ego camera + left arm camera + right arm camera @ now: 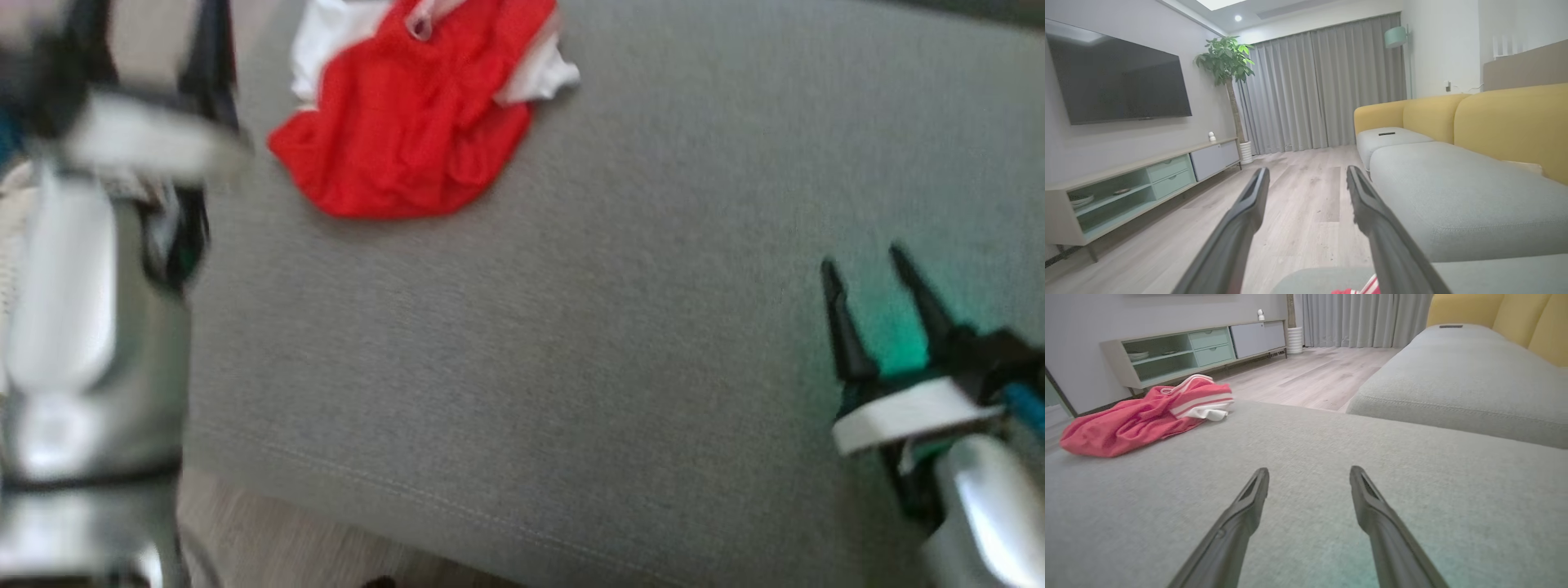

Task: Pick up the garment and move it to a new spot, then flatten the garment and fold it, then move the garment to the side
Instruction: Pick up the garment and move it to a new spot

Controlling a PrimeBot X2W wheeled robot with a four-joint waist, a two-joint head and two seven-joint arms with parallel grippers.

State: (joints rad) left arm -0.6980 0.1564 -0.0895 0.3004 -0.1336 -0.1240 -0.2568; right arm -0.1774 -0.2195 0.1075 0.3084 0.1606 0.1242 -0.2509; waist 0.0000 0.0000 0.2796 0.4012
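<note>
The garment (pixel 408 114) is a crumpled red piece with white trim, lying near the far left of the grey cushion (pixel 571 367). My right gripper (pixel 863 258) hovers open over the cushion's right part, well apart from the garment. In the right wrist view the garment (pixel 1139 416) lies ahead to the left of that open gripper (pixel 1309 470), which has nothing between its fingers. My left arm (pixel 73 327) is a blurred pale shape at the left edge. The left gripper (pixel 1307 171) is open and points out over the floor, with a sliver of garment (pixel 1363 289) just below it.
A yellow-backed sofa (pixel 1506 118) with grey seat cushions (pixel 1453 192) runs along the right, and a dark remote (pixel 1386 133) lies on the far seat. Wooden floor (pixel 1298 196), a low cabinet (pixel 1143 179), a wall TV (pixel 1114 90) and a potted plant (pixel 1227 61) lie beyond.
</note>
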